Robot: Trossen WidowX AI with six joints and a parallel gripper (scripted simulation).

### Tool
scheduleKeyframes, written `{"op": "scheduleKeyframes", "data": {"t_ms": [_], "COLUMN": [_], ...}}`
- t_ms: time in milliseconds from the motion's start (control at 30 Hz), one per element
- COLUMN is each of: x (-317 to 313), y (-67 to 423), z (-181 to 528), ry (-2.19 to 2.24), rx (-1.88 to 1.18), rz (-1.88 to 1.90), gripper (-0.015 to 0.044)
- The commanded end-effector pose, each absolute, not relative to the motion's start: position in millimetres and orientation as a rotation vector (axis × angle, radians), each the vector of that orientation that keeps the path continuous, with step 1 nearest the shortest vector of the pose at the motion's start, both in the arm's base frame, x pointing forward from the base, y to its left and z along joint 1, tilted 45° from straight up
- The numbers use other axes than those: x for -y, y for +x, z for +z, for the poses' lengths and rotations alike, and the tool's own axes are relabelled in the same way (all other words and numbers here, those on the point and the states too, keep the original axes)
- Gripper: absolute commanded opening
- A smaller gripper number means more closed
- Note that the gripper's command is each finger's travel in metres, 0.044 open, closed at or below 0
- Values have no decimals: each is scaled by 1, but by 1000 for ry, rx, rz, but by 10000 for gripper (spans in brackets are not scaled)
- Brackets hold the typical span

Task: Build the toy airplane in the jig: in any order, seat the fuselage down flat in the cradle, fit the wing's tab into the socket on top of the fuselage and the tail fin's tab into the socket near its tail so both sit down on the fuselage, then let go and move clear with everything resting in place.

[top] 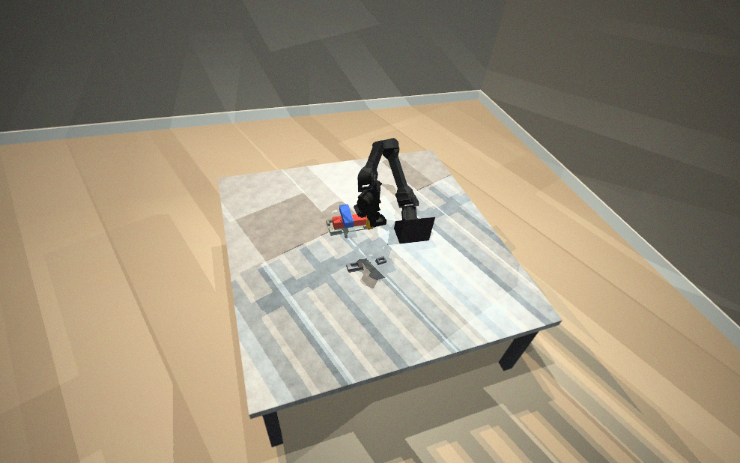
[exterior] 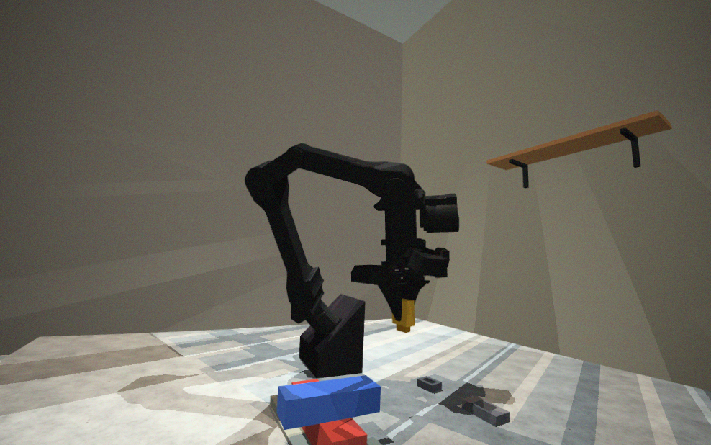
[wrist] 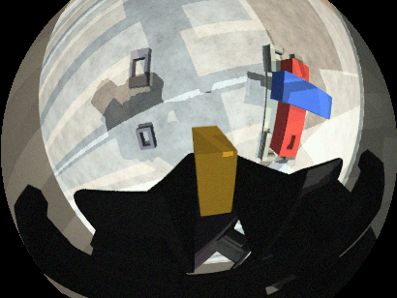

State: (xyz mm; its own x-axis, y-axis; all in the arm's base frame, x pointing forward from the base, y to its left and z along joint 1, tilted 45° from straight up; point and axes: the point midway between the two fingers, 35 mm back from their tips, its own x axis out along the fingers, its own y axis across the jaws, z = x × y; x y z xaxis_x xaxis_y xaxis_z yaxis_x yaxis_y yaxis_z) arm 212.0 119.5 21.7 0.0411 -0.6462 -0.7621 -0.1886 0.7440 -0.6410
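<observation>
My gripper [top: 375, 220] [exterior: 403, 305] [wrist: 206, 157] is shut on the yellow tail fin [top: 368, 224] [exterior: 404, 316] [wrist: 214, 169] and holds it upright in the air above the table. The red fuselage [top: 357, 221] [exterior: 335, 431] [wrist: 288, 125] lies in the pale jig cradle [top: 349, 229] [wrist: 267, 102]. The blue wing [top: 345, 213] [exterior: 327, 401] [wrist: 302, 94] sits across the top of the fuselage. In the wrist view a dark socket shows near the fuselage's nearer end, to the right of the fin. The gripper hangs beside the fuselage's end, close to the arm's base.
The arm's dark base block [top: 413, 229] [exterior: 335, 338] stands right behind the jig. Two small grey holders [top: 355, 266] [top: 380, 260] [exterior: 429, 384] [exterior: 490, 412] [wrist: 139, 66] [wrist: 146, 135] lie on the table in front. A wooden shelf [exterior: 576, 140] hangs on the wall.
</observation>
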Motion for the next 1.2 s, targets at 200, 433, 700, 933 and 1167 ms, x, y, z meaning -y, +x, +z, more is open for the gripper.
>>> {"op": "scheduleKeyframes", "data": {"t_ms": [200,433,700,933,1167], "x": [-93,-73,-50,-30,-10], "y": [219,223,224,223,220], "z": [39,51,64,74,84], "ry": [-700,-691,-682,-676,-672], "rx": [-1509,-1500,-1490,-1481,-1472], "rz": [-410,-425,-445,-466,-490], "gripper": [0,0,0,0,0]}}
